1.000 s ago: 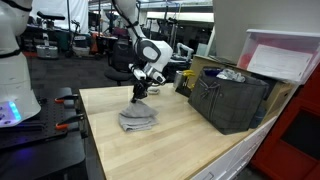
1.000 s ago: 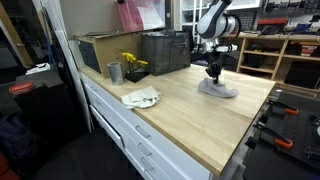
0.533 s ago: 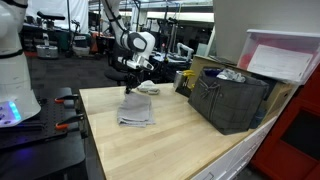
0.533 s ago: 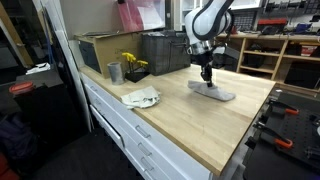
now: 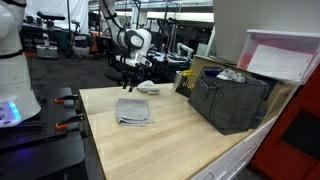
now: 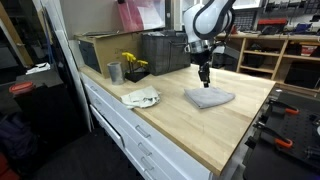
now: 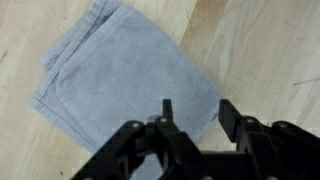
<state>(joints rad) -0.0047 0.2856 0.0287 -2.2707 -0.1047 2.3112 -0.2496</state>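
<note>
Grey folded cloth (image 5: 135,111) flat on wooden worktop (image 5: 185,140), in from edges: light, limp, likely sags. You have let go of it. Black gripper (image 7: 197,110) above it, jaws apart, empty

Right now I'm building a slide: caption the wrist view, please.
Open gripper hovering above a folded grey cloth lying flat on the wooden table.

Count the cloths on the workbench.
2. A grey folded cloth lies flat under the gripper; a white crumpled cloth sits near the drawer-side edge of the bench. Others may be hidden in the dark crate.
</note>
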